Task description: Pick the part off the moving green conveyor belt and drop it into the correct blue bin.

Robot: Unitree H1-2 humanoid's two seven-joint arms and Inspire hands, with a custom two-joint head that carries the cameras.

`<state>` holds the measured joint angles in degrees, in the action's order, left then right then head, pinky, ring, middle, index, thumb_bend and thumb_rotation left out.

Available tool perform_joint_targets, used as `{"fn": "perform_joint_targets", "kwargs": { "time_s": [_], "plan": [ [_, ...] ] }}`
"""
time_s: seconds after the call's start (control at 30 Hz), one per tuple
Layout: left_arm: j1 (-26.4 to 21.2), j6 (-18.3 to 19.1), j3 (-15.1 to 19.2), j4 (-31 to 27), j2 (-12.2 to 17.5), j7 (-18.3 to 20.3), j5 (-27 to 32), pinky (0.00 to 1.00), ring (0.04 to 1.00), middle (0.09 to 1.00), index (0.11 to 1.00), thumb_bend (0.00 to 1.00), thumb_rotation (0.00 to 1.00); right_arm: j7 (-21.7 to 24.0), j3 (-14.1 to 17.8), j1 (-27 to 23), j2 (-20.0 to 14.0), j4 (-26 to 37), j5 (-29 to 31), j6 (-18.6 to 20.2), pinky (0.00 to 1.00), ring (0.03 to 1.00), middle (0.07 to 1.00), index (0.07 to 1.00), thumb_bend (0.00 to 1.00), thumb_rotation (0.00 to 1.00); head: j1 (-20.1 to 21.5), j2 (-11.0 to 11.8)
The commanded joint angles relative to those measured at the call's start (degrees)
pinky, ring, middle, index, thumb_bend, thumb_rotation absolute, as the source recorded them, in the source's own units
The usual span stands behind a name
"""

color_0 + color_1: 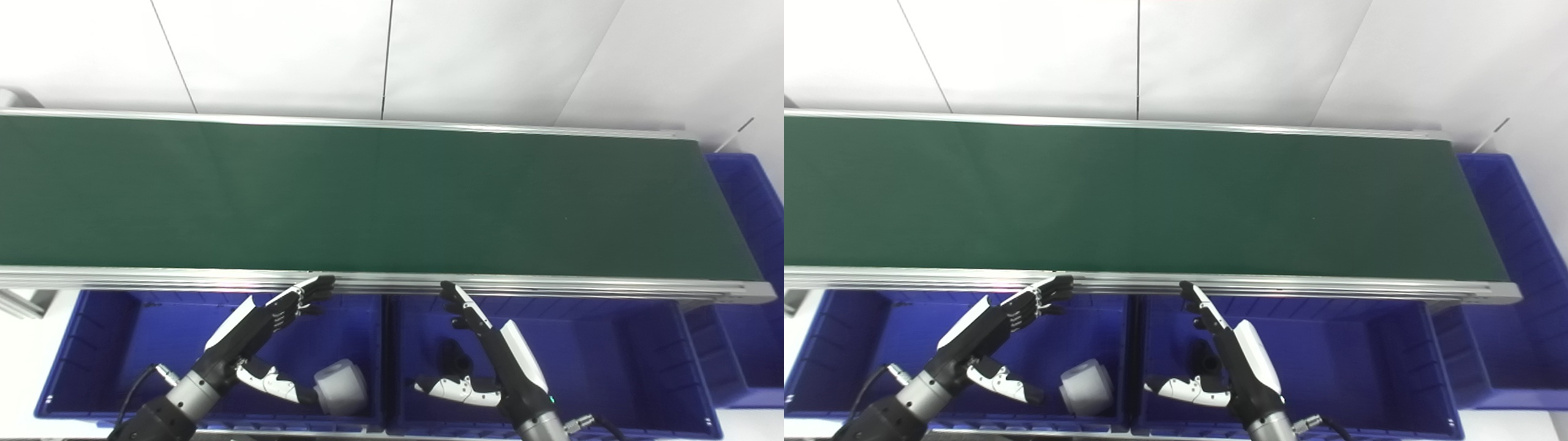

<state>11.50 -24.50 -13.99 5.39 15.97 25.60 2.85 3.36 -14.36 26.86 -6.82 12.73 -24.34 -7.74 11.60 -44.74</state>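
We see no part on the green conveyor belt (pixel 367 196); a white part (pixel 340 386) lies in the left blue bin (pixel 92 343) and a black part (pixel 453 358) in the middle blue bin (pixel 612 355). Our left hand (pixel 269 318) and right hand (pixel 484 334) hover empty over those bins just below the belt's near rail, fingers apart, so we judge those drops done and the next pick waiting.

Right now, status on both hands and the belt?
Left hand open, right hand open, both hovering over the blue bins. Green conveyor belt bare, no part in view. White cylinder in left bin, black part in middle bin.
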Motion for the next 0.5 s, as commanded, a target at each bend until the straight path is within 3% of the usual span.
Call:
{"fn": "perform_joint_targets", "kwargs": {
  "time_s": [0.0,0.13,0.47],
  "plan": [
    [-1.0,-2.4,0.8,-0.6,-1.1,-1.2,-0.4,0.85,0.907,0.936,0.928,0.90,0.27,-1.7,0.4,0.7,0.4,2.2,-0.6,-1.0,0.81,0.881,0.911,0.949,0.90,0.52,0.1,0.0],
    [-0.6,-2.4,1.0,-0.7,-2.6,-2.9,-2.2,0.91,0.945,0.963,0.948,0.90,0.26,-2.8,1.0,1.2,0.7,1.5,-0.2,-1.9,0.80,0.887,0.937,0.961,0.90,0.52,1.4,0.2],
    [2.1,-2.4,0.4,-2.3,-2.7,-3.1,-2.6,0.89,0.939,0.972,0.969,0.93,0.32,-2.7,1.4,1.0,0.0,0.8,1.2,-3.0,0.83,0.904,0.946,0.976,0.87,0.52,1.8,-0.4]
  ]
}}
